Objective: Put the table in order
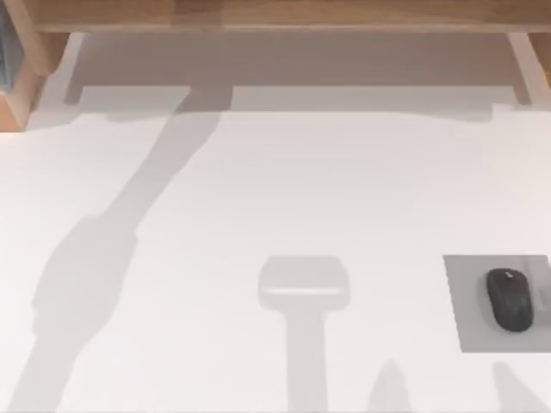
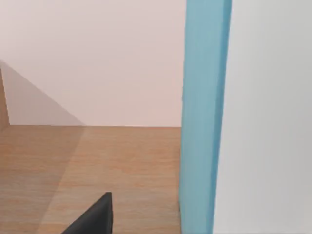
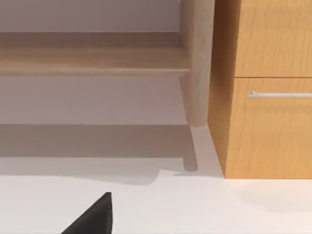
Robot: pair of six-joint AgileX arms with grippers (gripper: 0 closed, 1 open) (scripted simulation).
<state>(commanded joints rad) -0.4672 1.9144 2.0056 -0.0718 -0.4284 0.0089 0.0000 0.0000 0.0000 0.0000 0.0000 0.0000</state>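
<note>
Table [image 1: 258,189] carries a mouse [image 1: 509,298] on a frame-cropped mat [image 1: 499,335].

The small grey rectangular mat [image 1: 482,301] runs off the top view's right edge; its far side is cut away. The light wooden shelf frame [image 1: 275,15] is cropped along the upper edge, as is the blue upright panel [image 2: 202,117] in the left wrist view. In each wrist view, 1 dark wedge [image 2: 92,217] [image 3: 92,217] enters from the lower edge; what part it is cannot be told. The large flat white desk [image 1: 258,189] extends beyond 3 edges.
</note>
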